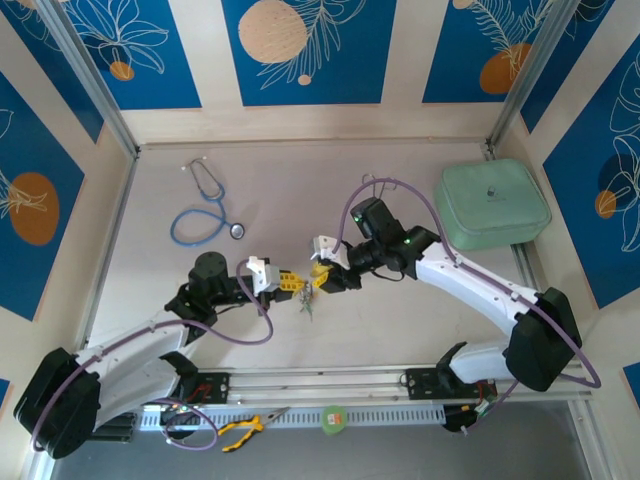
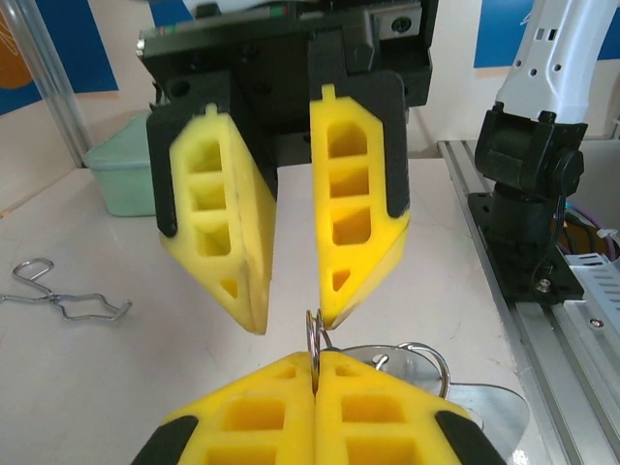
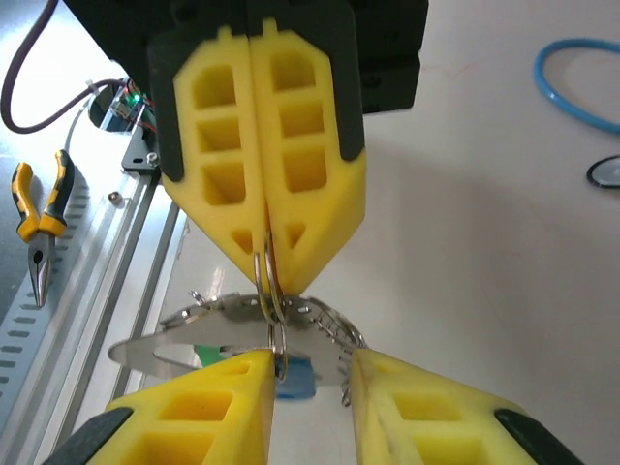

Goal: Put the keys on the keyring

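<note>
Two hands meet above mid-table [image 1: 300, 180]. Left hand [image 2: 316, 363] is clamped on the keyring [image 3: 170, 347] by its thin ring [image 2: 312, 334], which stands upright and edge-on. The silvery oval hangs beneath, long axis roughly near-to-far, with the blue key [image 3: 295, 380] under it. Right hand [image 3: 310, 366] is half open, holding nothing, with one finger just beside that ring.

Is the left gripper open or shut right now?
Shut. In the left wrist view, the left gripper has its yellow jaws pressed together with no gap, pinching the thin wire of the keyring at their tips.
</note>
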Motion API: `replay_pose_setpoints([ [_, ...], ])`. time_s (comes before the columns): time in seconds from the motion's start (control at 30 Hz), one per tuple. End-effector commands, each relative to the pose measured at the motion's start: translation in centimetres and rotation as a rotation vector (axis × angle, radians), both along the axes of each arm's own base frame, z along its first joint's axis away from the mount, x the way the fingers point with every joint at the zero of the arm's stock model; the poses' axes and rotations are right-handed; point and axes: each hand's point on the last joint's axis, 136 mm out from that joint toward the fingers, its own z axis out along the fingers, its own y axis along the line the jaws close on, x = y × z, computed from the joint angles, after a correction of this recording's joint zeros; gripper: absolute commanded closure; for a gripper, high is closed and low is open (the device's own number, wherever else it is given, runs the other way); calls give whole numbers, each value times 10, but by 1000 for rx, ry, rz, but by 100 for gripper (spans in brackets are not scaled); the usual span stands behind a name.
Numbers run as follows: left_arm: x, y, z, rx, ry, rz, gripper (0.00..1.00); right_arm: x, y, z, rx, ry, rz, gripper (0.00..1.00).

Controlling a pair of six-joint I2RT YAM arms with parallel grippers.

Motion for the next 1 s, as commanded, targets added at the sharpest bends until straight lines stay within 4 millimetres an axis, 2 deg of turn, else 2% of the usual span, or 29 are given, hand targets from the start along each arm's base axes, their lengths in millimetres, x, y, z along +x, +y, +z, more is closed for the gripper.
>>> replay_pose_setpoints([
  [0.0, -7, -2, 9, -41, -29, -41, 100, -8, 6, 11, 55, -18, 56, 73],
  [0.33, -7, -3, 12, -48, -27, -44, 100, -12, 14, 15, 72, -10, 86, 79],
  [0.57, -5, -3, 10, -43, -15, -29, 100, -10, 17, 17, 69, -18, 85, 100],
  [0.6, -3, -2, 9, -38, -10, -17, 94, -11, 16, 17, 64, -17, 83, 100],
  [0.63, 0, -1, 8, -33, -6, 1, 82, -9, 15, 17, 54, -22, 78, 100],
  [0.67, 2, 0, 7, -27, -2, 21, 78, -9, 14, 16, 38, -28, 75, 100],
  [0.87, 4, 7, -5, 77, 29, 68, 76, -6, 0, -9, -197, -113, 66, 100],
  [0.97, 4, 9, -10, 113, 35, 72, 76, -5, -2, -10, -256, -140, 78, 100],
])
